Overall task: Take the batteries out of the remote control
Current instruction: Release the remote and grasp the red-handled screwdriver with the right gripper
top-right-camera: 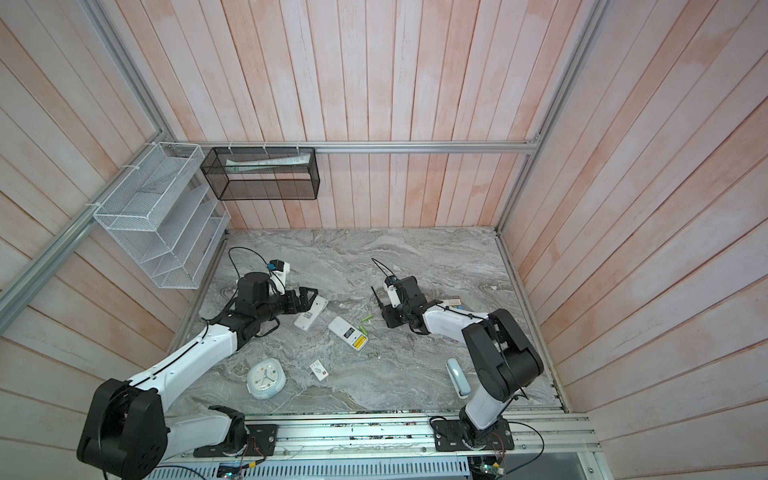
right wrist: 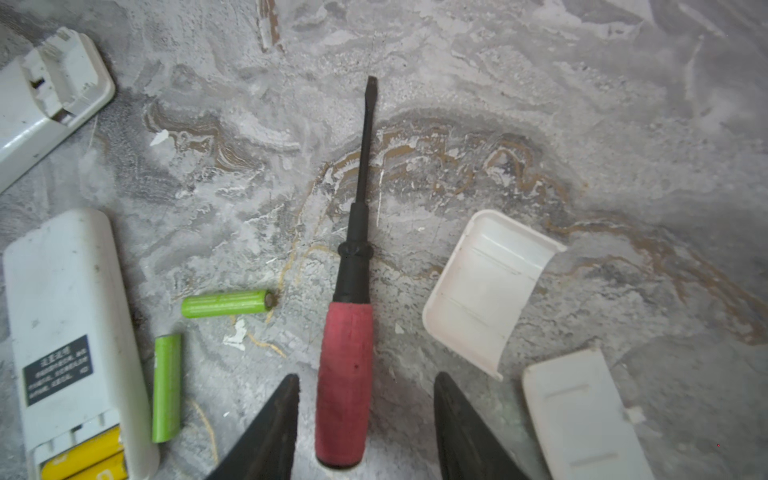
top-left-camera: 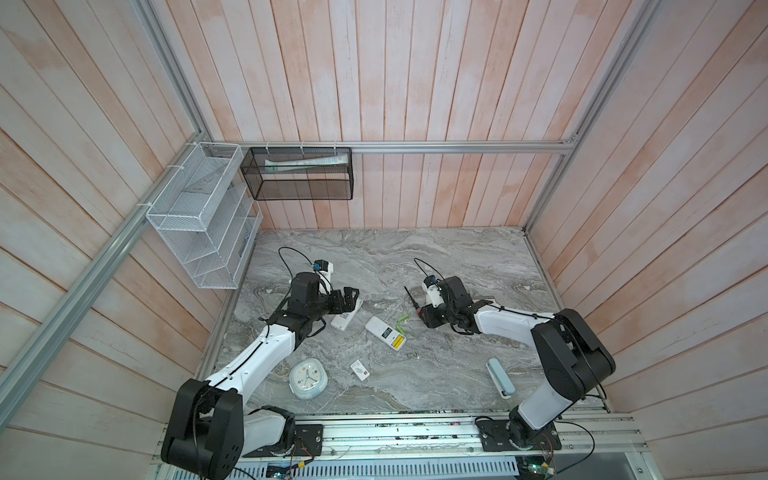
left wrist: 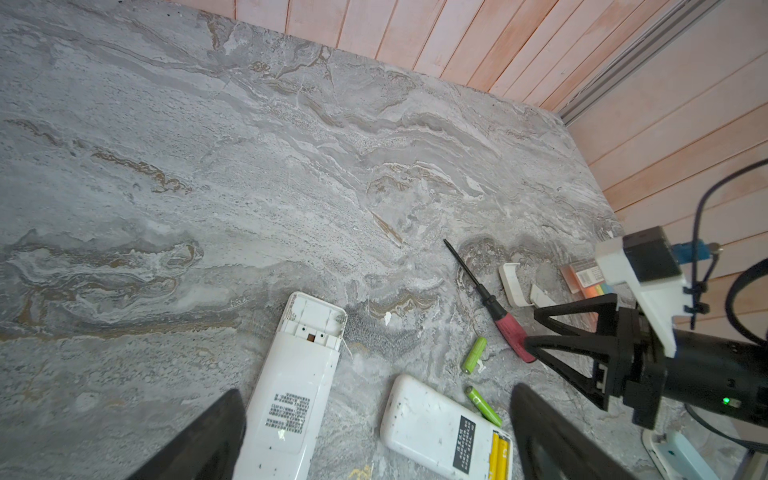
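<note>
High overhead, both top views stare steeply down from the front edge, far off, taking in the whole table [top-left-camera: 415, 257] — near twins, set side by side. Down low now: the left wrist camera looks slantwise across the table toward the far wall [left wrist: 415, 33], fairly close, two remotes [left wrist: 291, 386] just under it. The right wrist camera sits closest of all, looking almost straight down on the screwdriver [right wrist: 345, 374]. Both wrist views share that screwdriver, two loose batteries [right wrist: 226, 303] and the remotes — the top views catch them too, tiny.
</note>
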Robot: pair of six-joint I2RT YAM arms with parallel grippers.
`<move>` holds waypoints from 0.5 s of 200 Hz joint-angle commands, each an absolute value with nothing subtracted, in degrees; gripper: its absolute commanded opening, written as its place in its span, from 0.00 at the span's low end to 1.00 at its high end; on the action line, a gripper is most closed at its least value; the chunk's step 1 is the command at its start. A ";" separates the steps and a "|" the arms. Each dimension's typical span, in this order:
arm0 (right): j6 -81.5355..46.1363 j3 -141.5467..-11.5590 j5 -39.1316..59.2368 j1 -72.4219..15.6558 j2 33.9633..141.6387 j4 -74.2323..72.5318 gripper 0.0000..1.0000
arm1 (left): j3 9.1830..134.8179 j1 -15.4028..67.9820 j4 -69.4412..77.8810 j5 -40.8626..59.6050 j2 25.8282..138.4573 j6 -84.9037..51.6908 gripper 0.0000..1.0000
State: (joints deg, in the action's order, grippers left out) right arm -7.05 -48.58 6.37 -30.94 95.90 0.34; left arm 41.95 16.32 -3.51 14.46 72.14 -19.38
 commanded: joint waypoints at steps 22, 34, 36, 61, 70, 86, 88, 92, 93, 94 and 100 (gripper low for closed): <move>-6.72 -50.65 6.85 -31.95 99.02 0.35 0.43 | 43.98 16.70 -3.43 14.03 73.43 -19.99 1.00; -6.94 -50.82 6.51 -32.10 99.57 0.20 0.38 | 43.97 16.79 -3.50 14.08 73.56 -20.07 1.00; -6.99 -50.81 6.51 -32.15 99.64 0.14 0.38 | 43.95 16.79 -3.51 14.13 73.56 -20.07 1.00; -7.03 -50.59 6.59 -32.66 100.02 -0.26 0.28 | 44.23 16.78 -4.02 14.02 73.89 -19.95 1.00; -7.04 -50.62 6.35 -32.73 100.26 -0.11 0.26 | 44.31 16.78 -4.26 13.99 74.05 -19.86 1.00; -6.78 -50.72 6.09 -32.87 100.61 0.31 0.24 | 44.39 16.92 -4.65 13.86 74.15 -19.39 1.00; -6.77 -50.72 6.01 -32.89 100.63 0.34 0.24 | 44.41 16.89 -4.70 13.79 74.17 -19.26 1.00; -6.69 -50.78 5.85 -32.91 100.72 0.50 0.23 | 44.43 16.88 -4.81 13.66 74.15 -19.13 1.00; -6.73 -50.79 5.78 -32.93 100.76 0.51 0.23 | 44.41 16.88 -4.82 13.60 74.16 -19.06 1.00; -6.66 -50.80 5.75 -32.95 100.79 0.56 0.23 | 44.40 16.88 -4.87 13.52 74.13 -19.02 1.00; -6.44 -50.80 5.63 -32.97 100.81 0.81 0.22 | 44.46 16.88 -4.99 13.37 74.10 -18.62 1.00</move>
